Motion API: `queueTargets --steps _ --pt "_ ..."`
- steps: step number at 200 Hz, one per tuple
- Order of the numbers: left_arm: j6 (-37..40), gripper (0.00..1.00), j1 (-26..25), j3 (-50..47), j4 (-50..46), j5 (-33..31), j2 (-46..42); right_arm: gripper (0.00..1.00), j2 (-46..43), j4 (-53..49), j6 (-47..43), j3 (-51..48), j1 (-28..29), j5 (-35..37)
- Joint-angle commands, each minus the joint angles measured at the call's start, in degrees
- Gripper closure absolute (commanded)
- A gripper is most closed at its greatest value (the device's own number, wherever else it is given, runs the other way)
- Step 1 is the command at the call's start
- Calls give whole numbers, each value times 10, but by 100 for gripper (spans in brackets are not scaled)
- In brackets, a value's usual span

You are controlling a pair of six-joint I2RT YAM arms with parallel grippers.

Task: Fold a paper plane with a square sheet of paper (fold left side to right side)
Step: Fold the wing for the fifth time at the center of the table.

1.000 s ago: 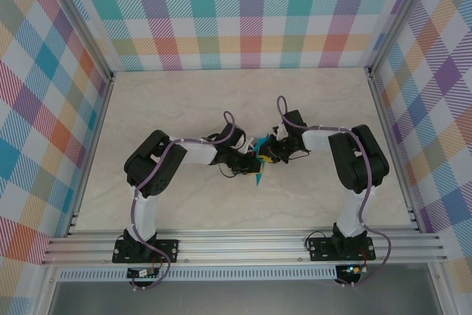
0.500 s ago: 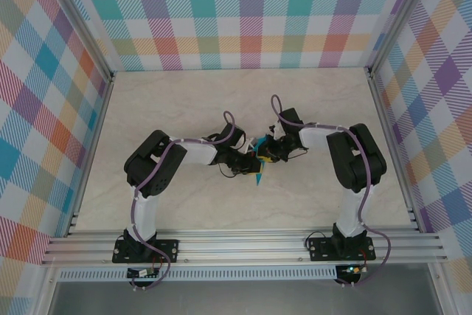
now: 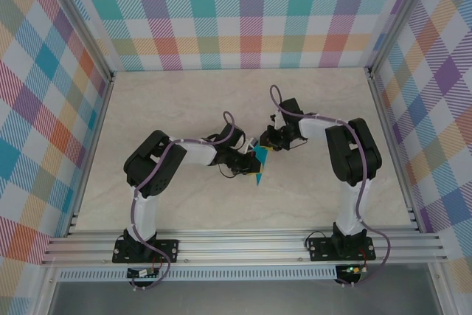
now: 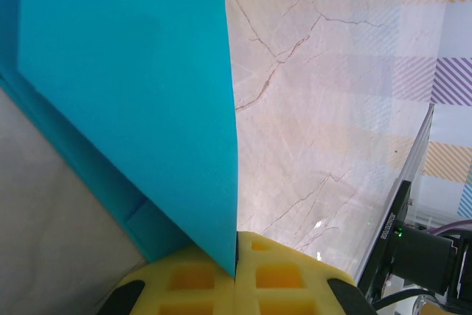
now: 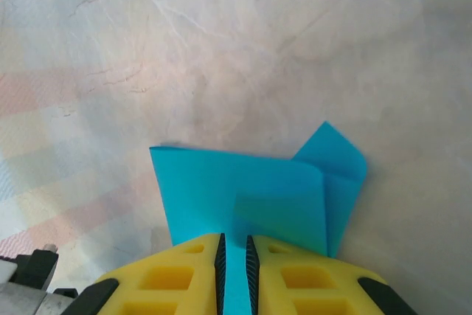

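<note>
From above, the two arms reach in toward the middle of the pale marble desk [image 3: 184, 108], which is walled round with bright plaid panels [image 3: 251, 5]. The left pincer [image 3: 249, 160] comes in from the left and the right pincer [image 3: 267, 143] sits just beside it, up and to the right. The turquoise paper sheet [image 3: 259, 175] is at the left pincer, a small folded shape whose narrow end points toward the near edge. From this high up I can't make out either set of jaws. In the left wrist view, the left pincer [image 4: 236, 245] has its yellow pads pressed together on the lower edge of the turquoise paper sheet [image 4: 125, 86], which rises from the grip as a broad flat panel. A second folded layer shows behind it at the left, and the veined desk [image 4: 332, 108] lies off to the right. In the right wrist view, the right pincer [image 5: 234, 240] has its yellow fingers [image 5: 184, 274] only a narrow slit apart, with blue showing in the slit. I can't tell whether the pads actually touch the paper. Just past the tips the turquoise paper sheet [image 5: 243, 182] spreads out, with a folded corner flap sticking up at the right over the marble desk [image 5: 221, 49].
</note>
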Motion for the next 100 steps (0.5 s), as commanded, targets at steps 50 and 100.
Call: queueTargets --steps 50,100 --pt "3 100 -5 -40 -88 -57 40 81 51 0 -48 71 -39 59" --pt "3 100 -5 -40 -88 -58 36 80 56 -28 -63 119 -54 53"
